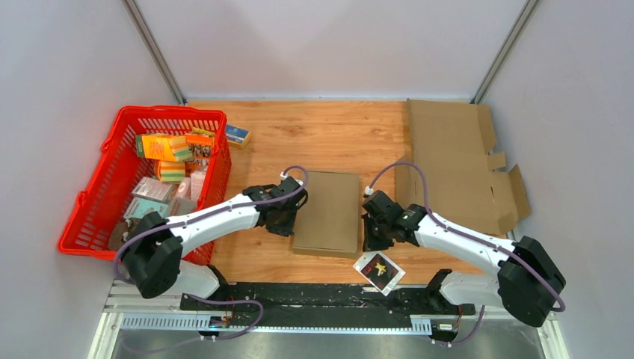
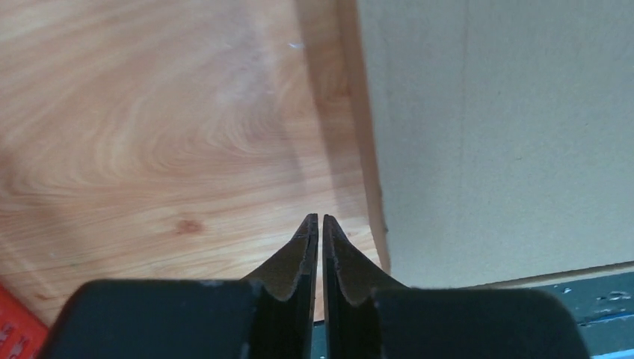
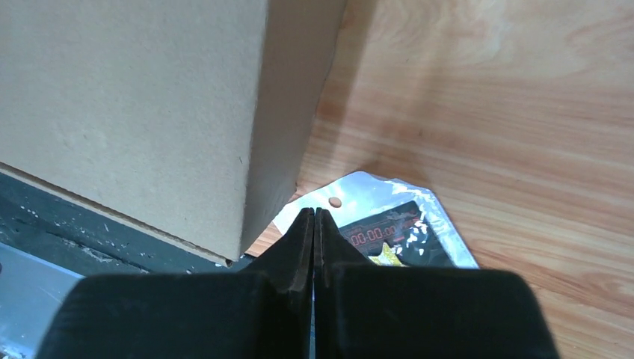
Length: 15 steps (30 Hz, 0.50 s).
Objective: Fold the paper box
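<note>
Top external, paper box between left pincer and right pincer, both closed, empty, packet near right

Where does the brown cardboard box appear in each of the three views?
Top external: the cardboard box lies at the centre of the wooden table.
Left wrist: it fills the right side, up and to the right of the shut left gripper.
Right wrist: it fills the upper left, beside the shut right gripper.
Shared landmark: the wooden table, bare next to the box in all three views.
</note>
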### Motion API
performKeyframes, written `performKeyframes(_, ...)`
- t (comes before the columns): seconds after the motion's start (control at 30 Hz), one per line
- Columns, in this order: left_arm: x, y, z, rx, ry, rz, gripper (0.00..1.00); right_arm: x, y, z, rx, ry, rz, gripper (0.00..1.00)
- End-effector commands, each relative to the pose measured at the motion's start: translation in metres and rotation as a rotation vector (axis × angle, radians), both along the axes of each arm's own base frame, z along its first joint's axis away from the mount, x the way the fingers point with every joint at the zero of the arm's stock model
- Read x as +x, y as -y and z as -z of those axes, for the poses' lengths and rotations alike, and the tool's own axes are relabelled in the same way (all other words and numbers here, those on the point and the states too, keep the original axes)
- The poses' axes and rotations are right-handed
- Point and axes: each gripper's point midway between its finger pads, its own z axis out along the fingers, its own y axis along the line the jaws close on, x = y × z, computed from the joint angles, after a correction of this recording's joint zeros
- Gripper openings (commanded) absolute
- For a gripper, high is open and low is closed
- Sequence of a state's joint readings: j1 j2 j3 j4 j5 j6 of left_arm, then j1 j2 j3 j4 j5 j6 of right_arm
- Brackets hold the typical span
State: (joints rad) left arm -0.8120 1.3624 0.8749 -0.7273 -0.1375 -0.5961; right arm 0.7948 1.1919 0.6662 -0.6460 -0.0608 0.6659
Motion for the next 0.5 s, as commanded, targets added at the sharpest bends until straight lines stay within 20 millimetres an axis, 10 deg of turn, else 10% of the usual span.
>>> performKeyframes(0.0, -0.010, 0.024, 0.016, -0.026, -0.032, 0.038, 0.12, 0.001, -0.020, 0.002, 0.055, 0.009, 0.018, 0.00)
performKeyframes(0.23, -0.018, 0.062, 0.030, -0.069, -0.052, 0.092, 0.11, -0.004, -0.080, 0.009, 0.262, -0.059, -0.010, 0.00)
performKeyframes(0.33, -0.032, 0.086, 0.030, -0.157, -0.085, 0.127, 0.10, 0.002, -0.129, -0.030, 0.581, -0.089, -0.001, 0.00)
performKeyframes(0.47, -0.041, 0.099, 0.024, -0.233, -0.106, 0.129, 0.10, 0.015, -0.128, -0.046, 0.626, -0.032, 0.012, 0.00)
